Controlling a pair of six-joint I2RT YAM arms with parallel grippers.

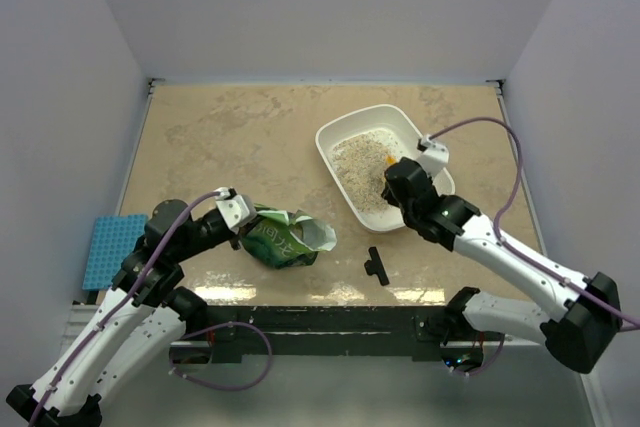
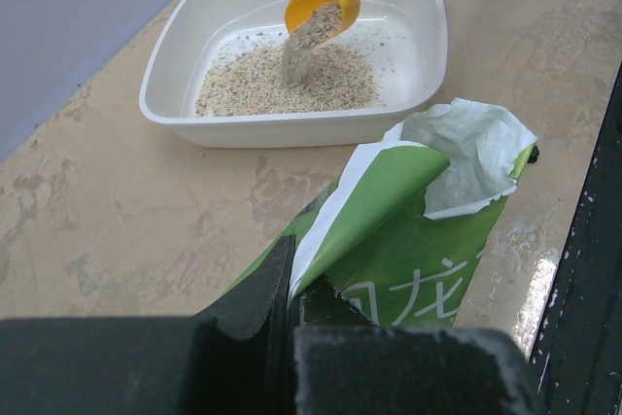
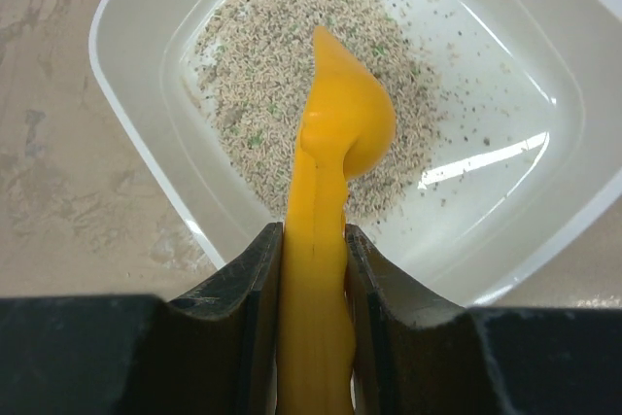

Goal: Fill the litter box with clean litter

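Note:
The white litter box (image 1: pixel 342 130) sits at the back right of the table and holds a heap of pale speckled clean litter (image 1: pixel 358 167). It also shows in the left wrist view (image 2: pixel 175 121) and the right wrist view (image 3: pixel 126 133). My right gripper (image 3: pixel 313 245) is shut on the handle of a yellow scoop (image 3: pixel 340 128), tipped over the box. Litter streams from the scoop (image 2: pixel 321 7) onto the heap (image 2: pixel 292 85). My left gripper (image 2: pixel 290 284) is shut on the edge of the crinkled green bag (image 2: pixel 418 240), which it holds up with its mouth open.
A small black clip-like part (image 1: pixel 376 266) lies on the table near the front edge, right of the bag. A blue perforated mat (image 1: pixel 112 247) lies off the table's left side. White walls enclose the tan tabletop (image 1: pixel 230 137).

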